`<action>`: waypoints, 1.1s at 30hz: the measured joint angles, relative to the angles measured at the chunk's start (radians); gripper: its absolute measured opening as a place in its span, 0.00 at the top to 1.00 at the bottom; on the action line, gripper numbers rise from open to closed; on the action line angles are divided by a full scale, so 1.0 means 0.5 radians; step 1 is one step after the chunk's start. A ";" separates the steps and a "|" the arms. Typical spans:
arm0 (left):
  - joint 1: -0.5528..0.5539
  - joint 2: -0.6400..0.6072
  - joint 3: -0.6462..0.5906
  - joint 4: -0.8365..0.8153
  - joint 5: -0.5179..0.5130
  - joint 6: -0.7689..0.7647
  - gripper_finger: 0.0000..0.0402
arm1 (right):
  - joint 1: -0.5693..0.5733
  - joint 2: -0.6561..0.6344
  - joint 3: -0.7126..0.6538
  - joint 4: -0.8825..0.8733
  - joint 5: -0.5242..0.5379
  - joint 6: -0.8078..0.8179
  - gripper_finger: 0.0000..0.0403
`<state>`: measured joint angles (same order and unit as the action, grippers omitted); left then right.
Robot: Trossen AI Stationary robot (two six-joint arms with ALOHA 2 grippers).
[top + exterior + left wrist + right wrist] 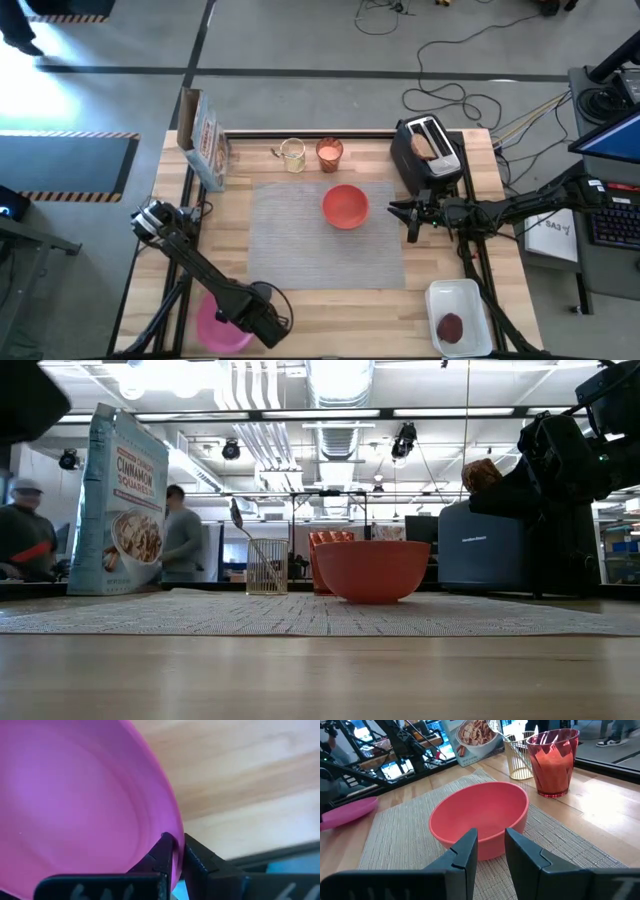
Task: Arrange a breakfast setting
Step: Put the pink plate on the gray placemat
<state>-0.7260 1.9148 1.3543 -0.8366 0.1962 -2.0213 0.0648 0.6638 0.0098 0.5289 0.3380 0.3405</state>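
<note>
Right up close, your left gripper (178,851) pinches the smooth rim of the round pink plate (75,805) between its dark fingers. The plate is at the near edge of the wooden tabletop (330,320), off the woven grey placemat (325,235). Your right gripper (491,842) hovers just beside the round red bowl (480,817) on the mat, fingers a little apart and holding nothing. Behind the bowl stand a ribbed red glass and a gold wire cup with a metal spoon (496,727). Toast (425,147) sticks out of the black toaster (428,160). A dark red patty (450,326) lies in a white tray (457,298).
</note>
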 joint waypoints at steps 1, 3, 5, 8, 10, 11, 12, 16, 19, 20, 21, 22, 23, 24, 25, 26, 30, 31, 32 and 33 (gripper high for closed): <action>0.003 0.000 0.020 -0.002 -0.017 0.014 0.98 | 0.000 0.000 0.000 0.000 0.000 0.000 0.79; 0.011 0.000 0.058 -0.004 -0.064 0.039 0.98 | 0.000 0.000 0.000 0.000 0.000 0.000 0.79; 0.020 0.000 0.096 -0.016 -0.103 0.055 0.98 | 0.000 0.000 0.000 0.000 0.000 0.000 0.79; 0.046 0.000 0.150 -0.067 -0.145 0.101 0.98 | 0.000 0.000 0.000 0.000 0.000 0.000 0.79; 0.078 0.000 0.180 -0.097 -0.186 0.140 0.98 | 0.000 0.000 0.000 0.000 0.000 0.000 0.79; 0.095 0.000 0.197 -0.114 -0.213 0.180 0.98 | 0.000 0.000 0.000 0.000 0.000 0.000 0.79; 0.117 0.000 0.215 -0.131 -0.231 0.223 0.98 | 0.000 0.000 0.000 0.000 0.000 0.000 0.79; 0.227 -0.001 0.278 -0.162 -0.315 0.452 0.98 | 0.000 0.000 0.000 0.000 0.000 0.000 0.79; 0.330 -0.001 0.319 -0.204 -0.368 0.659 0.98 | 0.000 0.000 0.000 0.000 0.000 0.000 0.79; 0.366 -0.001 0.324 -0.228 -0.375 0.726 0.98 | 0.000 0.000 0.001 0.000 0.000 0.000 0.79; 0.401 -0.001 0.327 -0.250 -0.392 0.803 0.98 | 0.000 0.000 0.000 0.000 0.000 0.000 0.79; 0.437 -0.001 0.327 -0.259 -0.416 0.882 0.98 | 0.000 0.000 0.000 0.000 0.000 0.000 0.79; 0.476 -0.001 0.328 -0.258 -0.434 0.962 0.98 | 0.000 0.000 0.000 0.000 0.000 0.000 0.79; 0.514 -0.001 0.328 -0.256 -0.458 1.041 0.98 | 0.000 0.000 0.000 0.000 0.000 0.000 0.79; 0.551 -0.001 0.328 -0.256 -0.481 1.118 0.98 | 0.000 0.000 0.000 0.000 0.000 -0.001 0.79; 0.587 0.000 0.328 -0.254 -0.508 1.197 0.98 | 0.000 0.000 0.001 0.000 0.000 -0.001 0.79; 0.721 0.040 0.339 -0.248 -0.563 1.494 0.98 | 0.000 0.000 0.000 0.000 0.000 0.000 0.79; 0.751 0.052 0.340 -0.242 -0.572 1.561 0.98 | 0.000 0.000 0.000 0.001 0.000 0.000 0.79; 0.780 0.067 0.340 -0.242 -0.575 1.626 0.98 | 0.000 0.000 0.000 0.000 0.000 0.000 0.79; 0.808 0.085 0.340 -0.243 -0.584 1.688 0.98 | 0.000 0.000 0.000 0.000 0.000 0.000 0.79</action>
<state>-0.3221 1.9572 1.5246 -0.9580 -0.0957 -1.1773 0.0649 0.6636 0.0098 0.5289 0.3378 0.3405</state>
